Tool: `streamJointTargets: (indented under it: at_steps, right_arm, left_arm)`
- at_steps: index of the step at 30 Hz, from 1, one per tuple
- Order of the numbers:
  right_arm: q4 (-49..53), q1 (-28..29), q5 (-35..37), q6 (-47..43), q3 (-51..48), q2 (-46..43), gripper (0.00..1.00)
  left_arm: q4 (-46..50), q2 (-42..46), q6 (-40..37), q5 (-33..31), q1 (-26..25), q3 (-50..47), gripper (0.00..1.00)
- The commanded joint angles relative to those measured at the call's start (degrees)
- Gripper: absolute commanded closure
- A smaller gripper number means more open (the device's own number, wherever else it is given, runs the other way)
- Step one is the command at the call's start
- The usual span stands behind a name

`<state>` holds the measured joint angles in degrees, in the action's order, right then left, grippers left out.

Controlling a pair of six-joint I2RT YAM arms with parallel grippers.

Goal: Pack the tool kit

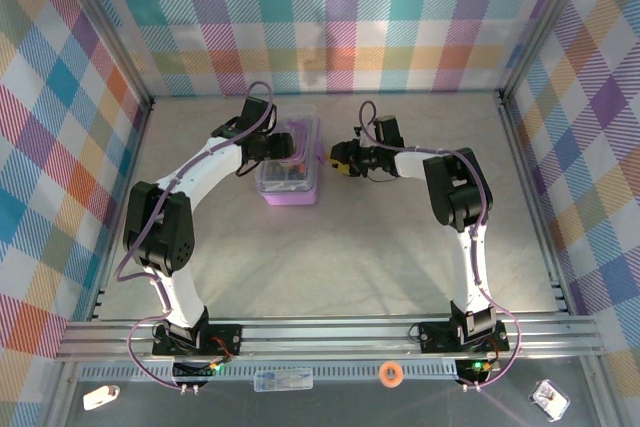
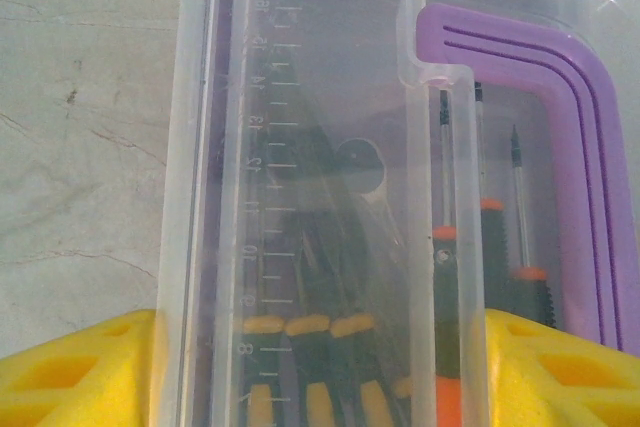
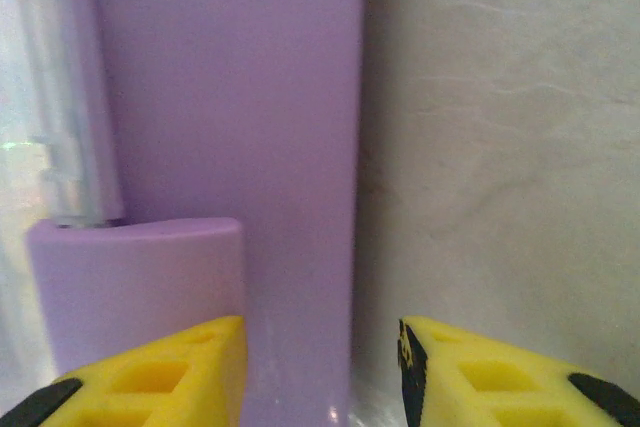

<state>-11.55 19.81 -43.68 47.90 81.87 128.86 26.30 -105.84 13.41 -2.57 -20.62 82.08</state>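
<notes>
seen from above, the pale grey worktop point(image 1: 330, 257) is bright and evenly lit from overhead, with only faint, soft-edged shadows beside the arms and the lilac-purple plastic case point(image 1: 289, 193). that frame is sharp, and the metal rails point(image 1: 330, 332) along the bottom stay straight, with little distortion. in the left wrist view the clear plastic lid point(image 2: 300, 147) carries pale glare along its ridges and hazes the thin screwdrivers point(image 2: 445, 277) behind it. the yellow foam pads point(image 2: 80, 367) of the left tool point(image 2: 320, 352) in the lower corners are soft. in the right wrist view the case wall is close and blurred, with a dark shadow down its right edge. the right tool point(image 3: 320, 347) is out of focus too.
</notes>
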Motion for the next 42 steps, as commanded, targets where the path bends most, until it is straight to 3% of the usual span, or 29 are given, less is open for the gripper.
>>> streamJointTargets:
  at_steps: [1,22,42]
  right_arm:
    - [4.14,-0.22,1.76,-3.32,0.22,-1.88,0.56]
    - [5.00,2.52,0.81,-1.39,5.67,1.70,0.56]
    - [1.30,5.41,1.84,2.18,5.96,3.86,0.56]
  left_arm:
    - [18.95,-12.90,2.32,13.58,-1.51,-8.34,0.91]
    - [18.57,-13.32,2.41,14.67,-1.87,-7.75,0.91]
    - [15.53,-15.44,3.86,19.14,-5.37,-6.61,0.91]
